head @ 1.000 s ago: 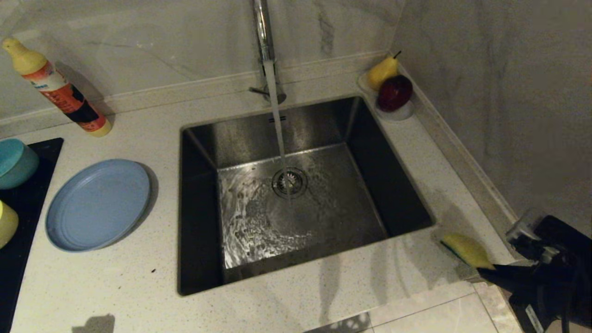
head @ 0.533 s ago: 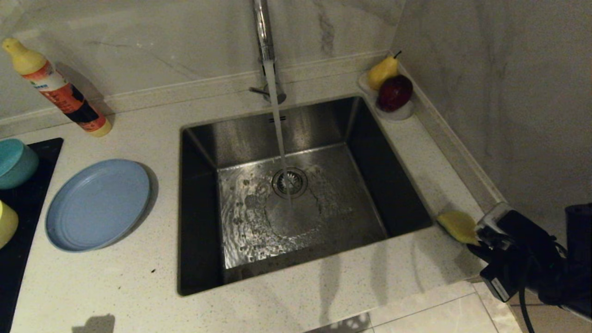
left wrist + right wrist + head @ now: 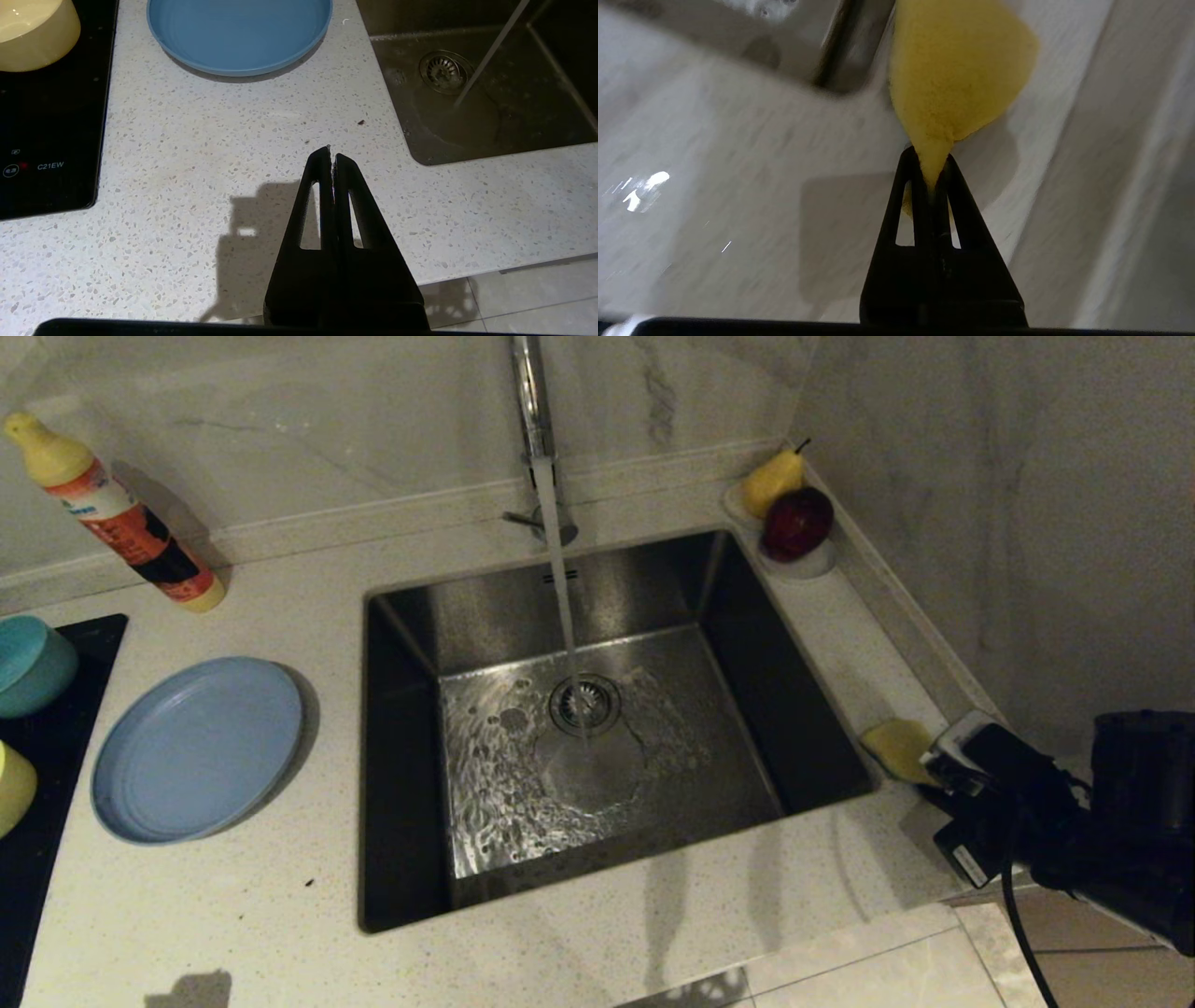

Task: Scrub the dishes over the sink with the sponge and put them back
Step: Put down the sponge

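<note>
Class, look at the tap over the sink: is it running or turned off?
Running. A stream of water falls from the tap onto the drain strainer, and the sink floor is wet and rippled.

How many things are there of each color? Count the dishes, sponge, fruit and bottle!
Blue: 2, plate and teal bowl
Yellow: 3, bowl, sponge, pear
Red: 1, apple
Orange and yellow: 1, bottle
Total: 7

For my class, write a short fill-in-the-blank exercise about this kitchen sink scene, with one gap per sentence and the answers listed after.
1. The right gripper has its jaws shut on the yellow ____.
2. Water from the tap runs into the ____.
3. The light-blue plate lies on the counter to the ____ of the basin.
4. The left gripper holds ____.

Answers: sponge; sink; left; nothing
</note>
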Controlling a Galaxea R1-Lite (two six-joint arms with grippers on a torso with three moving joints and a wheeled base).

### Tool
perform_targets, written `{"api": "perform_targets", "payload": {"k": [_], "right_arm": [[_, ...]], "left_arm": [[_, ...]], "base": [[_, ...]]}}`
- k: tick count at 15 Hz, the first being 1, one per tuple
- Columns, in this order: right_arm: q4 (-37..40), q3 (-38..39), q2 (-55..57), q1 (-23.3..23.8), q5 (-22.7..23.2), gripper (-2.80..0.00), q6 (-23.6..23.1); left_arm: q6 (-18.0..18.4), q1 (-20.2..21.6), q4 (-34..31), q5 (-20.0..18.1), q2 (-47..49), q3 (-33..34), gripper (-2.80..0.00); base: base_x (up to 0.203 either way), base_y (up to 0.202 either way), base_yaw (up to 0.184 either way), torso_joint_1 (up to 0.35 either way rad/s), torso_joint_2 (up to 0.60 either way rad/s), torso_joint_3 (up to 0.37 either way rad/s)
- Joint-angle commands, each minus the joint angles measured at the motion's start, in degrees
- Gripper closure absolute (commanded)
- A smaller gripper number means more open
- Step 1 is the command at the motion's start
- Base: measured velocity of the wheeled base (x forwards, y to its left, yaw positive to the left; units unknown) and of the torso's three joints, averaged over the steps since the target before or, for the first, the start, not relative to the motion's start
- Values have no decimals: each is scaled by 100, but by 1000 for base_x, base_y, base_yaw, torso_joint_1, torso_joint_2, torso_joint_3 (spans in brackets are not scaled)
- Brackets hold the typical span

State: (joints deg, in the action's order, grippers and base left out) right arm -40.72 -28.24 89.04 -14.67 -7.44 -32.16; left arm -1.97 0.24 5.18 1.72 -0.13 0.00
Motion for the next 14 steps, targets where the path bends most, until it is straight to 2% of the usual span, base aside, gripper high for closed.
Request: {"api": "perform_targets", "payload": {"k": [1,10,14], "right_arm": [[-180,-178,137,-7,-36,0,-86],[1,-508,326,-54,-127,0,-27],[-100,-569,421,-133,-346,0,-45]], "left_arm": [[1,2,9,3,13,211,0],[4,2,9,3,13,211,0],[-2,2,3,3,13,211,0]], "base": [[0,0,0,0,0,0],[0,0,0,0,0,0],[0,0,0,0,0,0]]}}
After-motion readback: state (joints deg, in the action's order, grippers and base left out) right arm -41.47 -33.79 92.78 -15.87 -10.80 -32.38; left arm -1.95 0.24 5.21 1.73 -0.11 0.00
